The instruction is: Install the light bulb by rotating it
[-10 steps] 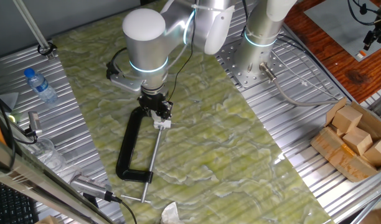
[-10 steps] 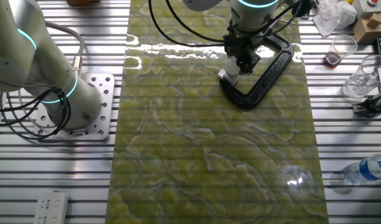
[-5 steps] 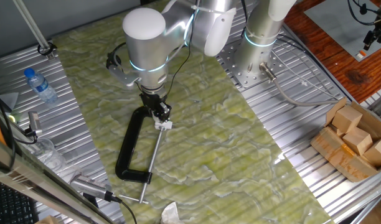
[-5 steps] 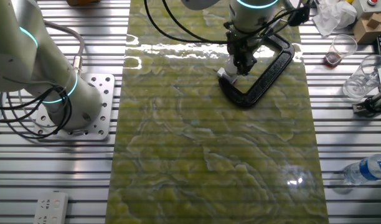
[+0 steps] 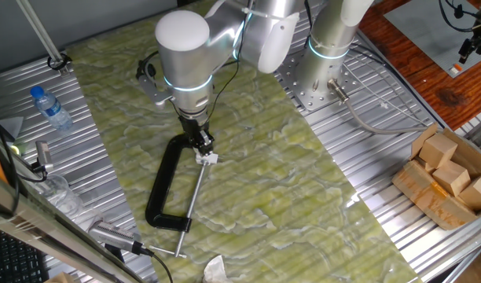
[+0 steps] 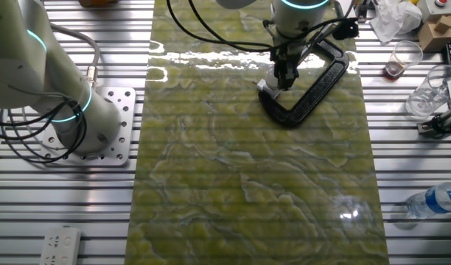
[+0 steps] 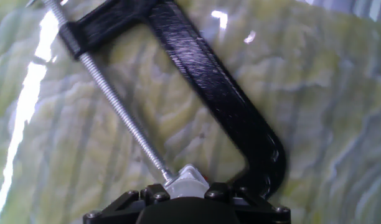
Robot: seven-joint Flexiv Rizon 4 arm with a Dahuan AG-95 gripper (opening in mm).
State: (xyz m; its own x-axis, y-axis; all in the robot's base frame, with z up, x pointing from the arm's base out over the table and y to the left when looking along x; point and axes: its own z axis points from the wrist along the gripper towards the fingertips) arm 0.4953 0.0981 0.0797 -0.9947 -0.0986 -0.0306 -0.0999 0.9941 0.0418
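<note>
My gripper (image 5: 203, 148) points straight down at the end of the screw of a black C-clamp (image 5: 163, 185) that lies flat on the green mat. Its jaws are shut on the light bulb (image 7: 187, 182), a pale grey-white shape that shows between the black fingers (image 7: 154, 194) in the hand view. The fingers hide most of it. A small white block (image 5: 209, 158) sits right under the gripper at the screw tip, also in the other fixed view (image 6: 264, 87). The gripper (image 6: 281, 78) stands inside the clamp's (image 6: 314, 88) open side.
The clamp's threaded screw (image 7: 116, 102) runs away from the gripper to the far jaw. A water bottle (image 5: 50, 108) lies at the left, cardboard boxes (image 5: 449, 177) at the right. A second arm's base (image 6: 71, 118) stands on the slatted table, with a plastic cup (image 6: 402, 59) and a bottle (image 6: 435, 200) nearby.
The wrist has turned about its own axis, and the connector on its side has swung round. The gripper stays over the screw tip with the bulb in it. The clamp has not moved.
</note>
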